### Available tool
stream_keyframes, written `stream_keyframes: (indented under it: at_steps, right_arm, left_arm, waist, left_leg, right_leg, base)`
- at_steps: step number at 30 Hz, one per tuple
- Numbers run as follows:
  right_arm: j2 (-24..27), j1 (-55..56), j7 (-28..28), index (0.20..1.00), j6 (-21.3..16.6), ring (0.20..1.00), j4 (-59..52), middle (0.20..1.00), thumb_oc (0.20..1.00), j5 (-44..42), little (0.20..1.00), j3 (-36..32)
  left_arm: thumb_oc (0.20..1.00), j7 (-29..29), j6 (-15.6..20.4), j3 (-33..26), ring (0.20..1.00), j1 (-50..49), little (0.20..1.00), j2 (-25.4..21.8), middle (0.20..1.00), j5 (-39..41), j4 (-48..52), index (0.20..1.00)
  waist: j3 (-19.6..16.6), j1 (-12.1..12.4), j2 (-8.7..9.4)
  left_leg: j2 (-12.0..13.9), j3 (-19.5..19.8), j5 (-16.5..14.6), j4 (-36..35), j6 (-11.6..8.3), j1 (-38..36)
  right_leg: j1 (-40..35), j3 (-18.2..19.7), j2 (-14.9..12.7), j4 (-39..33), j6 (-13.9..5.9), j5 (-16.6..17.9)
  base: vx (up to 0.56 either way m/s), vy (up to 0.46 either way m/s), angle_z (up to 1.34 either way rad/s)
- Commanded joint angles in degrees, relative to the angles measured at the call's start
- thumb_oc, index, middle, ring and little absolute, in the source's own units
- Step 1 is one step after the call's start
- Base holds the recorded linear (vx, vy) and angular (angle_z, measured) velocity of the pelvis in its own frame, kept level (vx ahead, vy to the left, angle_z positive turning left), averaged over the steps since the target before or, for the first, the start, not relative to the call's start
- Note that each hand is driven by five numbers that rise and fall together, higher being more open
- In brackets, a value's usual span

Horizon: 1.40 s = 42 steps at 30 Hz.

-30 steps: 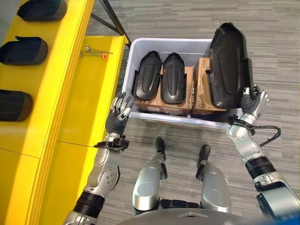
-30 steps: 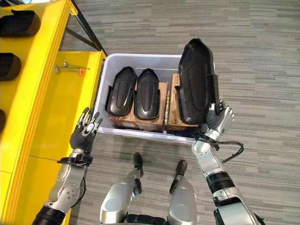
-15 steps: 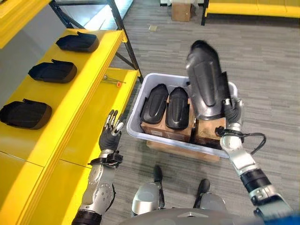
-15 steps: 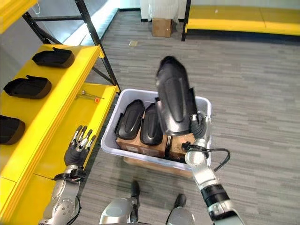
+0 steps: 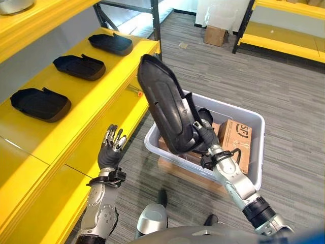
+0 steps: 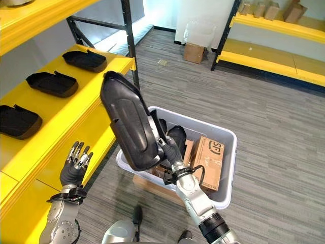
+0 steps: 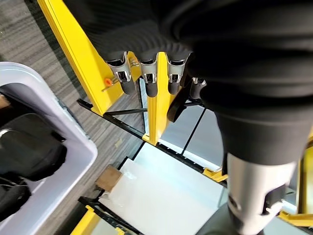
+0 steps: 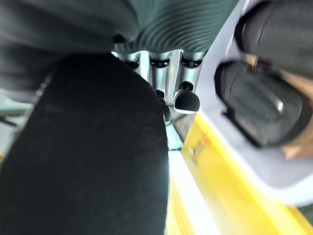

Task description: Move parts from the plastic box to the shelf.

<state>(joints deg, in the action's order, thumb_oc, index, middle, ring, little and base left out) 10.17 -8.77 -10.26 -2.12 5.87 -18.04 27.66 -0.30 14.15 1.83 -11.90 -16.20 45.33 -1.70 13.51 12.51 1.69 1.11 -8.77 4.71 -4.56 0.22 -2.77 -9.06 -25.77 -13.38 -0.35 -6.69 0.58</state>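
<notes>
A long black moulded part (image 5: 165,109) is held up in my right hand (image 5: 203,137), whose fingers are curled round its lower end. It leans over the left rim of the grey plastic box (image 5: 256,152) toward the yellow shelf (image 5: 76,109). In the right wrist view the part (image 8: 98,156) lies against the fingers (image 8: 166,73). More black parts (image 6: 176,137) lie inside the box. Three black parts (image 5: 40,103) (image 5: 78,66) (image 5: 110,43) rest in a row on the shelf. My left hand (image 5: 110,150) is raised beside the lower shelf board, open, with straight fingers (image 7: 146,73).
Cardboard boxes (image 5: 236,140) sit in the plastic box under the parts. A small orange-tipped tool (image 5: 138,93) lies on the lower shelf board. A black shelf post (image 5: 155,25) rises at the far end. Another yellow rack (image 5: 284,40) and a carton (image 5: 216,35) stand behind.
The camera has lifted to take in more of the shelf. My right hand has carried the black part from over the box's right side leftward toward the shelf. The left hand stays open.
</notes>
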Motion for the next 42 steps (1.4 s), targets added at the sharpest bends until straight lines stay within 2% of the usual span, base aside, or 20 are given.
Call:
stream_keyframes:
  at_steps: [1,3,4,5,6,7,8,9,11,16,23,26,28,29,30,33,35,36,37,42]
  right_arm:
    - [-1.53,-4.22,0.29,0.2,-3.13,0.2,-2.11,0.2,0.2,-4.86,0.2,-1.17]
    - [-2.06,-4.48,0.75,0.2,-3.08,0.2,-1.34,0.2,0.2,-5.37,0.2,-0.65]
    - [-1.95,-4.3,0.71,0.2,-2.97,0.2,-1.43,0.2,0.2,-5.99,0.2,-0.62]
    - [-1.62,-4.05,0.38,0.2,-3.05,0.2,-1.6,0.2,0.2,-6.28,0.2,-0.66]
    - [-0.75,-3.21,-0.19,0.2,-3.26,0.2,-2.19,0.2,0.2,-6.74,0.2,-0.88]
    - [0.02,-2.39,-0.22,0.2,-3.07,0.2,-2.79,0.2,0.2,-6.7,0.2,-1.37]
    - [0.8,-1.68,0.33,0.2,-2.72,0.2,-3.09,0.2,0.2,-6.86,0.2,-1.77]
    - [1.55,-0.8,-0.75,0.2,-2.35,0.2,-3.86,0.2,0.2,-6.56,0.2,-2.17]
    - [1.83,-0.65,-0.46,0.2,-2.59,0.2,-3.68,0.2,0.2,-6.35,0.2,-2.38]
    - [2.01,-1.42,1.81,0.2,-3.85,0.2,-1.68,0.2,0.2,-5.82,0.2,-2.27]
    - [1.98,-1.35,3.01,0.2,-3.08,0.2,-3.67,0.2,0.2,-4.29,0.2,-0.12]
    - [1.8,-1.46,3.28,0.2,-3.13,0.2,-3.37,0.2,0.2,-4.1,0.2,0.44]
    - [1.49,-1.05,0.93,0.2,-3.51,0.2,-3.35,0.2,0.2,-3.89,0.2,-0.29]
    - [1.49,-0.65,-0.4,0.2,-4.02,0.2,-3.33,0.2,0.2,-3.18,0.2,-1.42]
    - [1.56,-0.58,-0.48,0.2,-4.0,0.2,-3.22,0.2,0.2,-2.87,0.2,-1.97]
    - [1.94,-2.2,1.01,0.2,-3.66,0.2,-0.59,0.2,0.2,-3.32,0.2,-2.77]
    - [2.17,-2.38,2.18,0.2,-3.14,0.2,-0.3,0.2,0.2,-3.66,0.2,-2.93]
    - [2.5,-2.27,2.86,0.2,-3.28,0.2,-0.35,0.2,0.2,-3.83,0.2,-2.88]
    - [2.57,-2.28,3.09,0.2,-3.42,0.2,-0.38,0.2,0.2,-3.8,0.2,-2.85]
    - [1.4,-3.46,0.53,0.2,-3.34,0.2,-0.61,0.2,0.2,-4.6,0.2,-1.7]
  left_arm:
    - [1.0,-2.08,1.42,0.83,1.0,1.67,1.0,-1.69,1.0,-3.7,4.68,1.0]
    - [1.0,-2.06,1.97,1.51,1.0,2.43,1.0,-2.21,1.0,-3.97,3.79,1.0]
    - [1.0,-1.97,1.87,1.93,1.0,3.07,1.0,-2.43,1.0,-4.27,3.45,1.0]
    - [1.0,-2.2,1.76,2.41,1.0,3.56,1.0,-2.5,1.0,-4.33,3.06,1.0]
    - [1.0,-2.72,1.1,3.09,1.0,4.27,1.0,-2.4,1.0,-3.84,3.0,1.0]
    - [1.0,-3.48,0.54,3.32,1.0,4.16,1.0,-1.78,1.0,-3.49,3.16,1.0]
    - [1.0,-3.9,0.56,4.11,1.0,4.01,1.0,-0.86,1.0,-4.13,2.74,1.0]
    - [1.0,-5.62,0.79,5.33,1.0,3.75,1.0,0.38,1.0,-5.1,1.48,1.0]
    - [1.0,-6.16,1.01,5.58,1.0,3.83,1.0,0.56,1.0,-5.38,0.92,1.0]
    - [1.0,-5.41,0.8,4.42,1.0,4.03,1.0,0.72,1.0,-4.92,-0.8,1.0]
    - [1.0,-5.43,0.74,2.6,1.0,1.99,1.0,0.9,1.0,-5.98,-0.83,1.0]
    - [1.0,-6.75,0.15,2.87,1.0,2.19,1.0,0.9,1.0,-5.99,-0.61,1.0]
    - [1.0,-9.56,-2.0,3.81,1.0,3.83,1.0,0.9,1.0,-6.5,-1.24,1.0]
    - [1.0,-10.47,-2.87,5.62,1.0,6.04,1.0,1.45,1.0,-7.1,-2.58,1.0]
    - [1.0,-10.38,-2.98,6.43,1.0,7.05,1.0,1.68,1.0,-7.13,-3.26,1.0]
    - [1.0,-9.06,-2.42,7.43,1.0,8.27,1.0,2.01,1.0,-5.65,-4.24,1.0]
    - [1.0,-9.08,-2.78,7.16,1.0,7.62,1.0,2.08,1.0,-4.98,-3.64,1.0]
    - [1.0,-9.39,-2.96,6.79,1.0,6.77,1.0,1.94,1.0,-5.3,-2.9,1.0]
    - [1.0,-9.45,-2.93,6.69,1.0,6.54,1.0,1.86,1.0,-5.35,-2.73,1.0]
    - [1.0,-9.55,-3.18,7.15,1.0,6.26,1.0,-0.42,1.0,-8.17,-2.0,1.0]
  waist:
    - [-0.67,1.59,-0.75]
    - [-0.84,1.38,-1.13]
    - [-1.01,0.86,-1.33]
    - [-1.23,0.31,-1.34]
    - [-2.07,-0.99,-1.17]
    - [-2.67,-2.17,-1.18]
    - [-3.23,-3.48,-1.14]
    - [-3.8,-5.71,-1.02]
    - [-4.02,-6.6,-1.11]
    - [-4.45,-6.06,-1.47]
    - [-4.42,-4.74,-1.53]
    - [-4.28,-4.73,-1.69]
    - [-4.2,-6.52,-1.77]
    - [-4.21,-8.9,-1.73]
    - [-3.97,-9.73,-1.57]
    - [-3.5,-10.08,-1.84]
    - [-3.69,-9.98,-2.06]
    - [-3.84,-9.7,-2.29]
    - [-3.87,-9.59,-2.34]
    - [-3.35,-8.52,-3.8]
  left_leg:
    - [0.45,-0.87,-2.38,0.06,0.43,-2.93]
    - [-0.3,0.28,-3.26,0.57,1.64,-2.95]
    - [-0.78,1.52,-3.68,1.01,2.27,-2.61]
    - [-1.38,2.83,-3.96,1.29,2.77,-2.39]
    - [-3.05,6.11,-3.97,0.99,3.41,-2.19]
    - [-4.33,8.88,-3.69,0.32,3.55,-2.22]
    - [-5.68,11.48,-3.27,-0.44,3.5,-2.11]
    - [-7.95,15.89,-3.02,-0.44,3.74,-1.87]
    - [-8.84,17.76,-3.09,-0.44,4.06,-1.68]
    - [-8.97,18.15,-3.1,-0.44,4.15,-1.17]
    - [-9.51,17.38,-3.9,0.89,4.24,-1.11]
    - [-8.55,13.13,-4.29,1.97,3.54,-1.02]
    - [-4.31,0.41,-4.46,3.04,1.29,-1.35]
    - [0.02,-10.95,-4.83,4.12,-1.06,-2.67]
    - [1.51,-13.89,-4.75,5.49,-1.82,-2.56]
    - [3.87,-13.64,-5.26,6.95,-2.65,-3.17]
    - [5.72,-12.97,-3.59,5.99,-3.85,-3.99]
    - [7.98,-11.86,-1.29,5.21,-5.23,-4.37]
    - [8.35,-11.53,-1.02,5.08,-5.43,-4.42]
    - [6.09,-10.41,-2.14,0.74,-3.85,-6.82]
  right_leg:
    - [-1.06,-1.94,-5.53,7.78,-4.61,8.85]
    - [0.27,0.42,-5.64,10.51,-4.57,8.83]
    - [0.71,2.4,-3.93,10.66,-4.0,7.26]
    - [1.17,4.23,-1.54,10.43,-3.38,5.56]
    - [2.71,8.1,4.31,8.61,-1.82,2.37]
    - [4.49,11.61,8.11,6.35,-0.35,1.21]
    - [5.66,15.4,11.6,3.74,1.08,0.91]
    - [7.78,22.38,16.02,2.47,2.07,2.09]
    - [8.13,25.16,17.14,2.0,2.39,2.15]
    - [7.99,24.93,16.09,0.54,2.38,2.36]
    - [6.26,22.99,15.82,0.84,3.2,0.77]
    - [5.1,19.57,15.01,0.18,3.46,0.47]
    - [4.33,12.48,12.92,-0.27,3.05,0.36]
    - [3.54,6.24,10.65,0.19,2.39,-0.35]
    - [3.26,4.28,9.63,0.72,2.45,-0.47]
    - [2.72,2.24,7.51,3.31,3.16,-1.77]
    - [2.2,2.4,7.03,3.58,3.45,-2.29]
    - [1.85,2.53,6.28,4.17,3.5,-2.98]
    - [1.82,2.51,6.04,4.35,3.47,-3.13]
    - [1.57,1.03,2.78,8.1,1.22,-3.74]
  base:
    - [-0.04,0.183,0.16]
    - [-0.04,0.142,0.05]
    - [-0.02,0.071,0.05]
    - [0.01,0.059,0.62]
    - [0.05,0.062,1.24]
    - [0.09,0.087,1.59]
    - [0.16,0.08,1.55]
    - [0.15,0.049,1.21]
    - [0.09,-0.001,1.56]
    - [0.08,-0.065,0.62]
    - [0.09,-0.056,0.11]
    - [0.07,-0.038,0.34]
    - [0.02,0.036,1.36]
    - [-0.01,0.118,2.64]
    - [0.0,0.167,2.98]
    - [0.07,0.234,1.48]
    - [0.13,0.331,0.66]
    - [0.13,0.367,0.49]
    - [0.18,0.602,0.68]
    - [0.11,0.509,0.25]
